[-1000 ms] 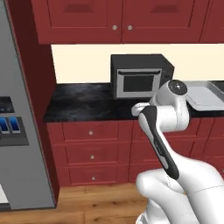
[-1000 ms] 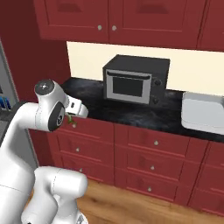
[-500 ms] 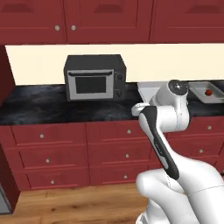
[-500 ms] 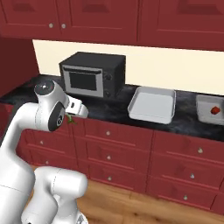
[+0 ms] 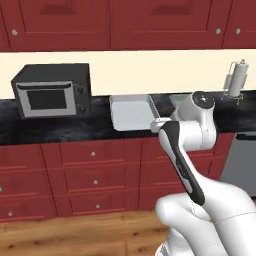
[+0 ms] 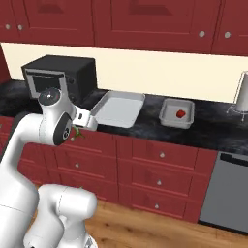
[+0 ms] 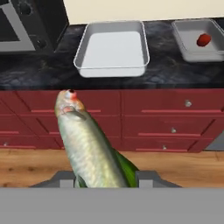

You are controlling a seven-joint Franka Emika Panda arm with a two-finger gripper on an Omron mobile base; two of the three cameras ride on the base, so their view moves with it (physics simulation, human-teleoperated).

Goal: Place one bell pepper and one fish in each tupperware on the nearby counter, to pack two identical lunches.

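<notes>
Now hand point(image 7: 106, 178) around 1 fish point(image 7: 87, 144).

Arm point(image 5: 200, 200): glossy white rounded shells, dark grey joint bands, round grey cap at elbow; bulbous white base.

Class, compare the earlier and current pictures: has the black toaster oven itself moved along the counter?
No. The toaster oven sits at the same place on the counter, against the wall; the whole scene slid left in the pictures because the base drove.
</notes>
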